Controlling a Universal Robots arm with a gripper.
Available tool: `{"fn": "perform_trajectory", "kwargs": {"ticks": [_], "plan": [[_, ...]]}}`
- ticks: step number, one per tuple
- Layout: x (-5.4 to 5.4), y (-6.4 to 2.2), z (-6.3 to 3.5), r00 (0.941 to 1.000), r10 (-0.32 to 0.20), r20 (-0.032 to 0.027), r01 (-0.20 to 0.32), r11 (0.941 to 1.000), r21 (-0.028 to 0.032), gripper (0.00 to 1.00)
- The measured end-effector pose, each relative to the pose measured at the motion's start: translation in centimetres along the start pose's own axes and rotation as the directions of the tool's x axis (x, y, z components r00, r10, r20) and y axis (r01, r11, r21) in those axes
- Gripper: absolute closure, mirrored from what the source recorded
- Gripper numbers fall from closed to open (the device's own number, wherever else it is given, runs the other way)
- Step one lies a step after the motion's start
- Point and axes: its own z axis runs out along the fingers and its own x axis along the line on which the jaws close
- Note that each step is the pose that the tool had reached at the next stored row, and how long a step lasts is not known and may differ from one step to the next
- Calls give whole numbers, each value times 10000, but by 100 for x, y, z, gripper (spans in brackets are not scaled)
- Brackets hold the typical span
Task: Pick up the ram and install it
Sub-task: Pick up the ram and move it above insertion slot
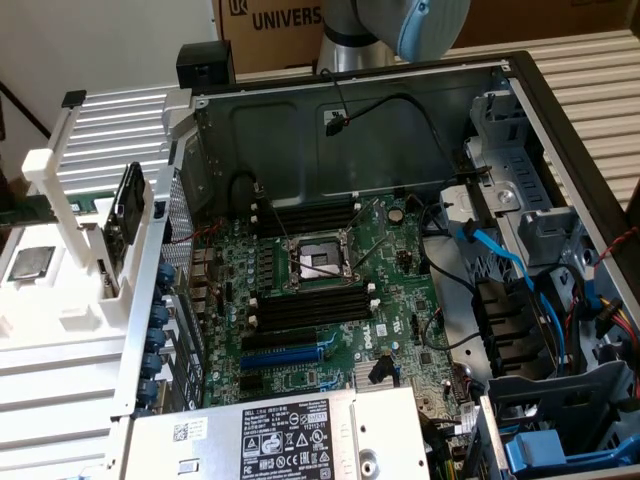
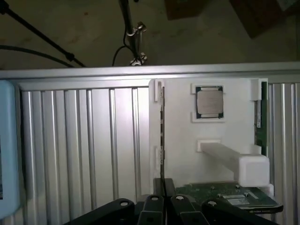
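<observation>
The ram (image 1: 128, 212) is held on edge in my gripper, above the white fixture (image 1: 62, 325), just outside the open computer case on the exterior view's left. In the wrist view the ram (image 2: 162, 136) is a thin dark line seen edge-on along the side of the white fixture (image 2: 183, 131). My gripper (image 2: 164, 188) hangs well above the fixture, holding the ram. Its black fingertips (image 2: 158, 190) are shut on the ram. Black memory slots (image 1: 305, 307) lie empty on the motherboard (image 1: 400, 300), with a second bank (image 1: 305, 216) beyond the processor socket.
A processor chip (image 2: 208, 102) sits in a fixture pocket, with a white post (image 2: 234, 160), a green card (image 2: 225, 191) and a green strip (image 2: 261, 117) nearby. In the case are blue cables (image 1: 500, 260), a power supply (image 1: 270, 440) and a drive cage (image 1: 560, 420). The arm's base (image 1: 400, 25) stands behind the case.
</observation>
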Motion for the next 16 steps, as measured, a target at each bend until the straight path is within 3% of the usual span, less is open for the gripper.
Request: {"fn": "perform_trajectory", "kwargs": {"ticks": [1,5,7,8,12,15,16], "plan": [[-4,-69,-94,10000,-1,1,1,10000,2,88],[-10,-209,-262,10000,1,2,-1,10000,2,88],[-12,-327,-374,10000,0,2,0,10000,1,88],[-12,-445,-478,10000,-1,6,1,10000,0,88],[-15,-606,-598,10000,0,10,0,10000,0,88],[-30,-880,-675,10000,0,9,0,10000,0,88],[-32,-925,-685,10000,0,8,0,10000,0,88]]}}
